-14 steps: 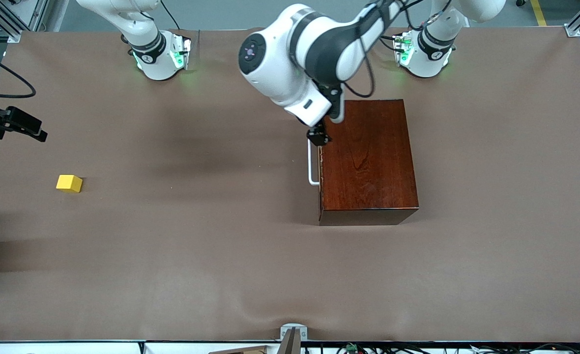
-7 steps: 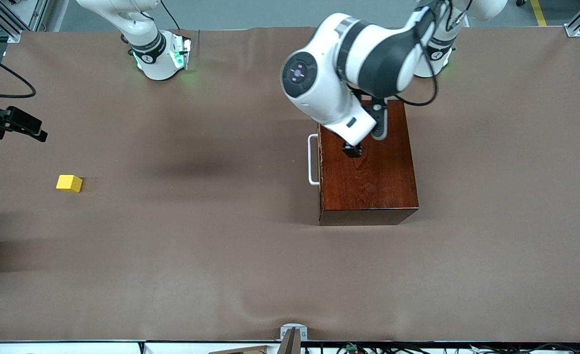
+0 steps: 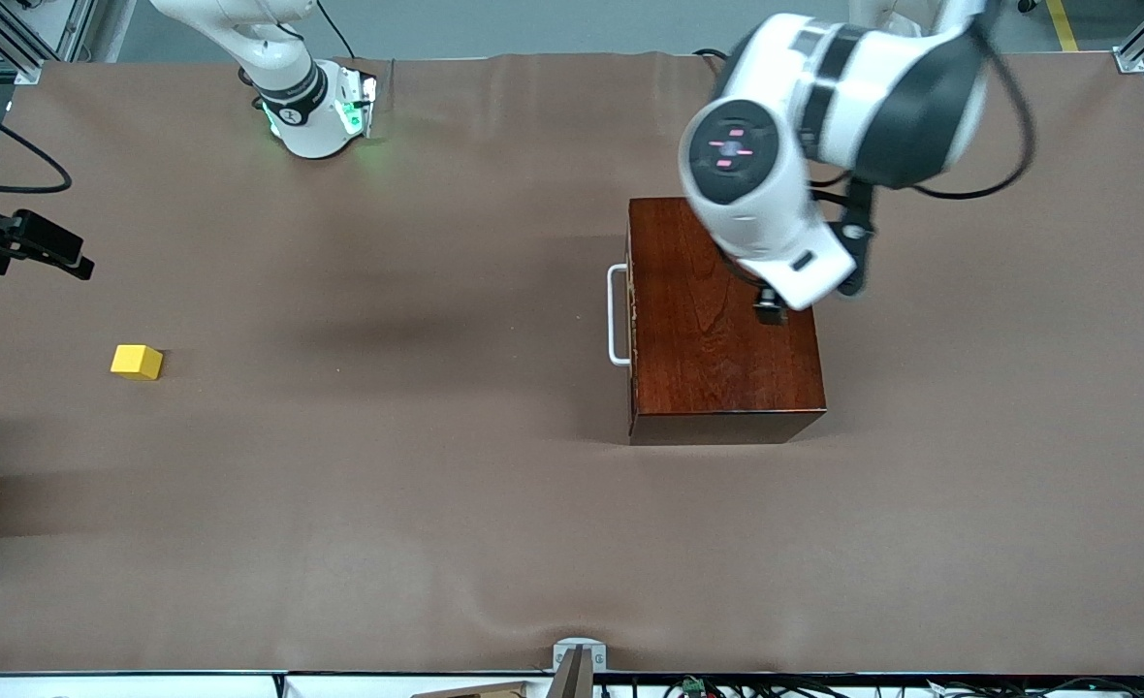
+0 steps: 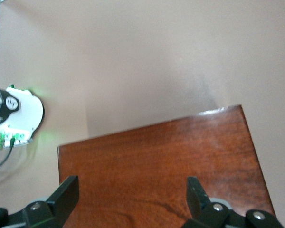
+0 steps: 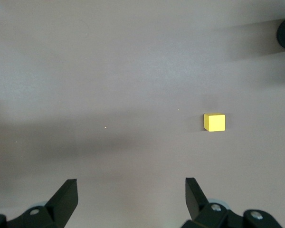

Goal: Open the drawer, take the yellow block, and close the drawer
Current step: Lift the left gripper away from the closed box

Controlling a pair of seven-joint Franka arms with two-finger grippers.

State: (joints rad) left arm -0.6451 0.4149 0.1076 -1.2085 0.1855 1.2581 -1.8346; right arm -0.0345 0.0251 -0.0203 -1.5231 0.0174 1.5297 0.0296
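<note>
The drawer [image 3: 632,315] was shut, so its front sat flat against the dark red-brown wooden box [image 3: 727,320], and its white loop handle [image 3: 617,315] stuck out on the side that faced the right arm's end of the table. The box stood on the brown table [image 3: 436,485], toward the left arm's end. The yellow block [image 3: 136,362] was not in the drawer. It lay by itself on the table, well apart from the box, close to the right arm's end. Nothing touched it. The left gripper [image 4: 132,197] hung up in the air over the top of the box. Its two black fingers [image 4: 66,194] were spread wide, and they held nothing. In the left wrist view, the shiny wood of the box top filled the space under the fingers. In the front view the big white left arm [image 3: 795,165] reached out from its base and covered part of the box. The right gripper [image 5: 131,199] was up in the air over the bare table, near the yellow block [image 5: 214,122]. Its fingers were spread wide too, and they held nothing. The block sat off to one side of them, not between them. In the front view the right gripper [image 3: 44,250] showed only as a dark shape at the picture's edge.
</note>
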